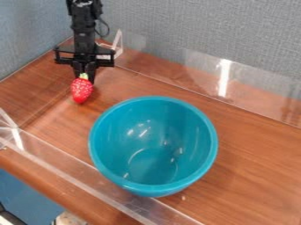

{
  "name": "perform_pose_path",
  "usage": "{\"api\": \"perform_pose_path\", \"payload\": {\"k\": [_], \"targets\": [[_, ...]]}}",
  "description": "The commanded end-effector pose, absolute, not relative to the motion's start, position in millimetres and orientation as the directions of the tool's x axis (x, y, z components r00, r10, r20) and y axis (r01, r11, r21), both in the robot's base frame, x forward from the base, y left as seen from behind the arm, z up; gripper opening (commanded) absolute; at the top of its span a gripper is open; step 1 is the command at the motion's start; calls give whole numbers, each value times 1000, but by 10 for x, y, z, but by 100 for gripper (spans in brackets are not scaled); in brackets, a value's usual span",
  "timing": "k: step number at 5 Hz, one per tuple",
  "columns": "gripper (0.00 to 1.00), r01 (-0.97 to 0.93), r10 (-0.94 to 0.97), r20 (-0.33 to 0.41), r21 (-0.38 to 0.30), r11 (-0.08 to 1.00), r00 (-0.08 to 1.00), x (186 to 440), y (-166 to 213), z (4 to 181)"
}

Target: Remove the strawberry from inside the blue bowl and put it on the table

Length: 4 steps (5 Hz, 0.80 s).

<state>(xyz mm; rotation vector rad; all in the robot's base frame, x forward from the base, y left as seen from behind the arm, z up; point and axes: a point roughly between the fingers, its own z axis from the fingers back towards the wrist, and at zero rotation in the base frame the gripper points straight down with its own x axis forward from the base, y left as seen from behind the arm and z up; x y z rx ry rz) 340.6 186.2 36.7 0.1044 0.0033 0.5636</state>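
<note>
A grey-blue wall (223,31) rises behind clear acrylic panels (235,79).

Bare table (253,141) lies open around my gripper (84,74) at upper left, hemmed by the clear acrylic walls (223,75) behind, with the blue bowl (154,145) filling the frame's lower middle.

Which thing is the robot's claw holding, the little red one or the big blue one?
The little red one: the strawberry. The gripper is shut on its green top, over the table. The big blue bowl sits apart, closer to the front, with nothing in it.
</note>
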Motion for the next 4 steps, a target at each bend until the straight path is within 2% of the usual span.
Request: {"api": "perform_pose_path", "payload": {"k": [1,2,4], "targets": [[100,-521,516,74,99,848,854,3441,1935,522],[100,-502,498,63,99,859,865,3433,1961,486],[100,-536,533,57,100,838,844,3494,2005,757]]}}
